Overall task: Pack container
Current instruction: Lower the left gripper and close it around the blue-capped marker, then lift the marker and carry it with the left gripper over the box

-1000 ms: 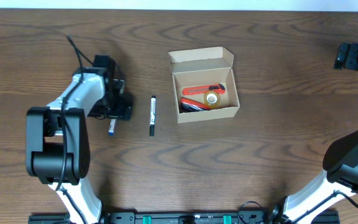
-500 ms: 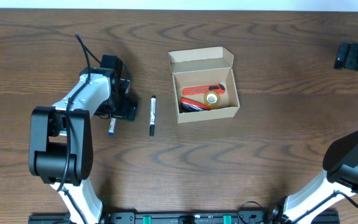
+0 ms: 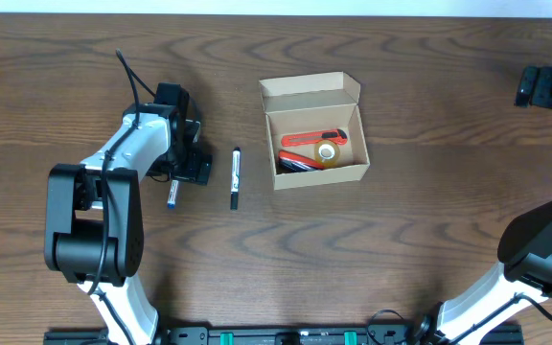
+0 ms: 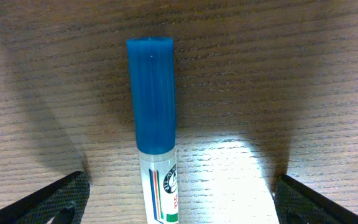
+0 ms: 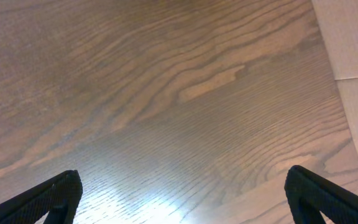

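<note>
Between blue-capped marker (image 3: 172, 196) and container (image 3: 322, 176), a black marker (image 3: 235, 178)

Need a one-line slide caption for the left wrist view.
Left end effector, open, straddles a blue-capped white plastic marker lying on the dark wooden table, without touching it.

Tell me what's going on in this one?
The left gripper is down over a blue-capped marker lying on the table, jaws open on either side of it, not gripping. A black marker lies between it and the open cardboard box, which already holds what looks like an orange utility knife and a tape roll. The right gripper hangs open at the far right edge, over bare wood.
</note>
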{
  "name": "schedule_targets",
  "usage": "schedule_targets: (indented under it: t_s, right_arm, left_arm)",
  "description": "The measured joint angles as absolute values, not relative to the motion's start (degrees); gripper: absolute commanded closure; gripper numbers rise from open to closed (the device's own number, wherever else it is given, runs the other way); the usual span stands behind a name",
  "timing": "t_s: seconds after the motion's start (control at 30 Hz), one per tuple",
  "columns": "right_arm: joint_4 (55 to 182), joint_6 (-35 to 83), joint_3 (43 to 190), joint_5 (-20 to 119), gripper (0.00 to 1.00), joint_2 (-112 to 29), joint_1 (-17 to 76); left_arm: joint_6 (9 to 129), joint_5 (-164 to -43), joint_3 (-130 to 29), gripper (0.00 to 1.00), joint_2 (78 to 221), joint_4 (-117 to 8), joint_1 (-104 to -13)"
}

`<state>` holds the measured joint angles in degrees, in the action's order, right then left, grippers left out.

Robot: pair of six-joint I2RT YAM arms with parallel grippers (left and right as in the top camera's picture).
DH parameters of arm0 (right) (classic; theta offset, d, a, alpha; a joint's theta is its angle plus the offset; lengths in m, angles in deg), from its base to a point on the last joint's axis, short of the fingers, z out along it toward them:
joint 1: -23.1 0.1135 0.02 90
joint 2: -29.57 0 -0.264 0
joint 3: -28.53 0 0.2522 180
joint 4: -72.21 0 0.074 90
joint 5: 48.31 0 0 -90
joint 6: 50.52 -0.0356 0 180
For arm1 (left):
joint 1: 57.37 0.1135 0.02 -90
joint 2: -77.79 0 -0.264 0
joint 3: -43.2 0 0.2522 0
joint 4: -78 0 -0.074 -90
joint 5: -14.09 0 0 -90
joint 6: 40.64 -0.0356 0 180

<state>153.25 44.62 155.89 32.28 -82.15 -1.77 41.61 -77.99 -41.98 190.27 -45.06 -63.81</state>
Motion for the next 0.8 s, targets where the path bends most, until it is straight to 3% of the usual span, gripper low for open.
schedule_targets:
  t_s: [0.2, 0.3, 0.47, 0.6, 0.8]
  right_arm:
    - [153.25, 44.62, 155.89, 32.26, 0.01, -82.15, -1.77]
    - [153.23, 44.62, 155.89, 32.26, 0.01, -82.15, -1.77]
    - [153.23, 44.62, 155.89, 32.26, 0.01, -82.15, -1.77]
    - [153.23, 44.62, 155.89, 32.26, 0.01, -82.15, -1.77]
    - [153.23, 44.62, 155.89, 32.26, 0.01, -82.15, -1.77]
  left_arm:
    - [41.61, -77.99, -41.98, 0.04, 190.27, -45.83, -63.81]
    - [41.98, -78.04, -41.98, 0.48, 190.27, -46.09, -63.81]
    - [41.78, -77.03, -41.98, 0.62, 190.27, -46.50, -63.81]
    - [42.00, -76.33, -41.98, 0.94, 190.27, -46.53, -63.81]
    - [41.83, -75.48, -42.20, 0.94, 190.27, -46.53, -63.81]
